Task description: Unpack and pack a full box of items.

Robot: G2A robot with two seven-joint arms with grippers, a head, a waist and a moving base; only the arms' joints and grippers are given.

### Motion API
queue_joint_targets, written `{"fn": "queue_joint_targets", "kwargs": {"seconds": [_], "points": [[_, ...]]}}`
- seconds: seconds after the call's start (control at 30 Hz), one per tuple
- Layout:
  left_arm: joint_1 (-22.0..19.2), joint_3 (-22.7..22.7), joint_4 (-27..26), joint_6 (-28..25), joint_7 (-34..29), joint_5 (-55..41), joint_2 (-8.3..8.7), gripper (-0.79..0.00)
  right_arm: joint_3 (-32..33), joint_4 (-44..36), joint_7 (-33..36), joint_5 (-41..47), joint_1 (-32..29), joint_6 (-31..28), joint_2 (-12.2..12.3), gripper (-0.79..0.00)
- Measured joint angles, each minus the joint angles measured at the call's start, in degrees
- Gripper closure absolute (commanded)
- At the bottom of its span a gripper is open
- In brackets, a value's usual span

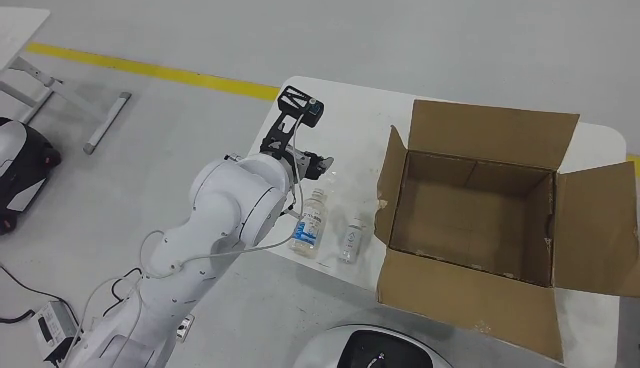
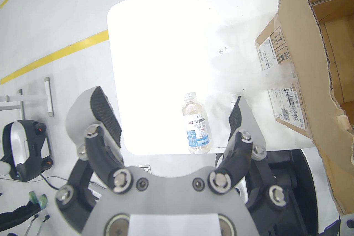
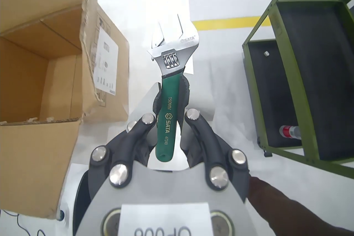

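Right gripper clamps the wrench by its green handle, just beside the open box. Left gripper hangs spread above a bottle on the table. Recommend laying wrench flat, clear of box, before release.

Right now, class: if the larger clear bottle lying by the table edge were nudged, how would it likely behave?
The bottle is round and lying down, so it would probably roll. Its base sits at the table edge, so it might drop off.
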Motion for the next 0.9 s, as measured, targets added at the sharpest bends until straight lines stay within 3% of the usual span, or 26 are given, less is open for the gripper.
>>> {"fn": "queue_joint_targets", "kwargs": {"seconds": [0.47, 0.9], "points": [[0.0, 0.0, 0.0, 0.0, 0.0, 0.0, 0.0, -0.785, -9.36, 15.27, -7.83, -7.88, 0.9, -1.83, 0.13, 0.0], [0.0, 0.0, 0.0, 0.0, 0.0, 0.0, 0.0, -0.785, -15.51, 21.13, -3.47, -15.93, 5.85, -1.08, 0.6, 0.0]]}}
